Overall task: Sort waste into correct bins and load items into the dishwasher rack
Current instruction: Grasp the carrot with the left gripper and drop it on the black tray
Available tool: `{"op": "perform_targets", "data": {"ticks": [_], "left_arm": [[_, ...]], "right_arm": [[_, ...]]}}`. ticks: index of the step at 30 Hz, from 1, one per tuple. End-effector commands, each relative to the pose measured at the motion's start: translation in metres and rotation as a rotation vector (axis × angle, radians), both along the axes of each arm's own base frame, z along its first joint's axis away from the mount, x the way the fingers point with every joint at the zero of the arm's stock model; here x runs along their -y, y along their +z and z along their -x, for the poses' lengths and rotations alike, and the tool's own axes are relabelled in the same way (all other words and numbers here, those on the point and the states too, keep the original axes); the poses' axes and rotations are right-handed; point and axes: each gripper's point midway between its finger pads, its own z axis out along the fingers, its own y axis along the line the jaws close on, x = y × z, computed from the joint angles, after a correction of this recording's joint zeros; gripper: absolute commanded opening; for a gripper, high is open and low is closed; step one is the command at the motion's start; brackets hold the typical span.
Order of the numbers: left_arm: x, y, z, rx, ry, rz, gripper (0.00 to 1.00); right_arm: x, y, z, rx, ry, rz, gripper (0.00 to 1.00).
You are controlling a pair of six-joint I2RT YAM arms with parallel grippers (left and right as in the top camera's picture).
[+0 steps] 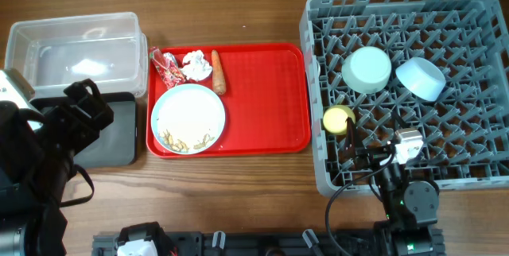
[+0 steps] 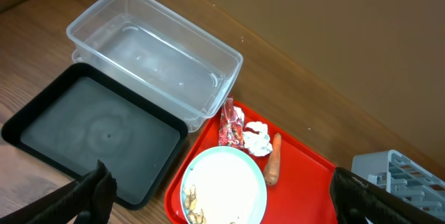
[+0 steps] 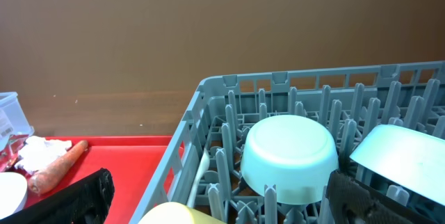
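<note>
Left gripper (image 2: 221, 186): fingers (image 2: 90, 196) spread wide, nothing between them. Only the two black tips show, at the lower corners of the left wrist view. Overhead, its arm is a dark mass at the left edge, covering part of the black tray (image 1: 111, 141).

Right gripper (image 3: 221, 181): fingers (image 3: 76, 196) also wide apart and empty, cut by the lower edge. It hangs over the lower left part of the dishwasher rack (image 1: 469, 17).

Hard to read: the yellow cup (image 1: 338, 118) is only a sliver at the bottom of the right wrist view. A white sliver (image 3: 200, 172) stands among the pegs by the rack's left wall (cannot tell what it is). The light blue bowl (image 1: 421, 78) is cut by that view's right edge.

Edges and room: the pale green bowl (image 1: 367, 69), bottom up, sits just beside the tilted blue one in the rack's upper middle. On the red tray (image 1: 270, 97) the wrapper (image 1: 167, 67), tissue (image 1: 196, 64) and carrot (image 1: 217, 73) bunch in the upper left corner. The plate (image 1: 188, 118) lies just below them, with food scraps (image 1: 187, 139) along its lower rim. The tray's right half is bare, and its right rim lies just beside the rack. The clear tub (image 1: 75, 19) is at upper left, just above the black tray.

Materials: the rack is a grey plastic peg lattice. The tub is glossy with rounded corners. The black tray is matte and shallow. The wrapper is shiny and crinkled. The table (image 1: 238, 1) is wood grain.
</note>
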Motion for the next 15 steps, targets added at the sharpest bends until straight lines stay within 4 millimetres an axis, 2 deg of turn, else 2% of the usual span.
{"op": "perform_targets", "data": {"ticks": [1, 4, 5, 6, 8, 10, 11, 13, 14, 15], "left_arm": [[-0.003, 0.001, 0.001, 0.007, 0.026, 0.004, 1.0], [0.024, 0.002, -0.005, 0.038, -0.065, 0.153, 1.0], [0.039, 0.017, -0.025, 0.119, -0.154, 0.197, 1.0], [0.05, 0.017, -0.04, 0.131, -0.223, 0.226, 1.0], [0.065, -0.002, -0.067, 0.074, -0.293, 0.268, 1.0], [0.084, -0.061, -0.107, -0.123, -0.33, 0.286, 0.99], [0.091, -0.093, -0.125, -0.225, -0.324, 0.268, 0.94], [0.115, -0.155, -0.154, -0.398, -0.358, 0.265, 0.76], [0.125, -0.181, -0.163, -0.462, -0.373, 0.265, 0.68], [0.137, -0.211, -0.173, -0.531, -0.391, 0.263, 0.65]], "right_arm": [[0.0, 0.004, 0.001, 0.016, 0.002, -0.02, 1.0], [0.0, 0.004, 0.001, 0.016, 0.002, -0.02, 1.0], [0.0, 0.004, 0.001, 0.016, 0.002, -0.02, 1.0], [0.0, 0.004, 0.001, 0.016, 0.002, -0.02, 1.0], [0.0, 0.004, 0.001, 0.016, 0.002, -0.02, 1.0], [0.0, 0.004, 0.001, 0.016, 0.002, -0.02, 1.0], [0.0, 0.004, 0.001, 0.016, 0.002, -0.02, 1.0], [0.0, 0.004, 0.001, 0.016, 0.002, -0.02, 1.0], [0.0, 0.004, 0.001, 0.016, 0.002, -0.02, 1.0], [0.0, 0.004, 0.001, 0.016, 0.002, -0.02, 1.0]]}}
